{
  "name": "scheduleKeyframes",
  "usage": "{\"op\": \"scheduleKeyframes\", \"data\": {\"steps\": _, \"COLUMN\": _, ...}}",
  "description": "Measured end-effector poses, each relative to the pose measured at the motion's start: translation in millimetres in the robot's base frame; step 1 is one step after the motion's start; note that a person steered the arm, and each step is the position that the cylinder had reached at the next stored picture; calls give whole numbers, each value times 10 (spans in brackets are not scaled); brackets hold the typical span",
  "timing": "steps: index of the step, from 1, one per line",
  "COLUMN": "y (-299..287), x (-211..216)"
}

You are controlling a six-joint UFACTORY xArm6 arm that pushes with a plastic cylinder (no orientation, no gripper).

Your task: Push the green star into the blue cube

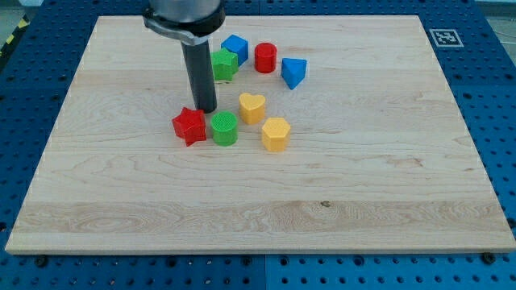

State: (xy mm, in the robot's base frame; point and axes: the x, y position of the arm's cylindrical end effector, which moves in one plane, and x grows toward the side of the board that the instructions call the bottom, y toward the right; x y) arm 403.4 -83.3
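The green star (224,64) lies near the board's top middle, touching the blue cube (235,47), which sits just above and to its right. My tip (205,109) rests on the board below the green star, just above the gap between the red star (189,126) and the green cylinder (224,129). The dark rod rises from the tip and hides part of the green star's left side.
A red cylinder (265,58) and a blue triangular block (293,72) lie right of the blue cube. A yellow heart (252,107) and a yellow hexagonal block (276,134) lie right of my tip. The wooden board (387,177) sits on a blue pegboard table.
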Motion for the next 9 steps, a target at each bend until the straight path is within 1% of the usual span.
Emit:
{"op": "scheduleKeyframes", "data": {"steps": 1, "y": 1, "x": -305}}
{"op": "scheduleKeyframes", "data": {"steps": 2, "y": 46, "x": -396}}
{"op": "scheduleKeyframes", "data": {"steps": 5, "y": 47, "x": -452}}
{"op": "scheduleKeyframes", "data": {"steps": 8, "y": 47, "x": -872}}
{"op": "scheduleKeyframes", "data": {"steps": 9, "y": 85, "x": -916}}
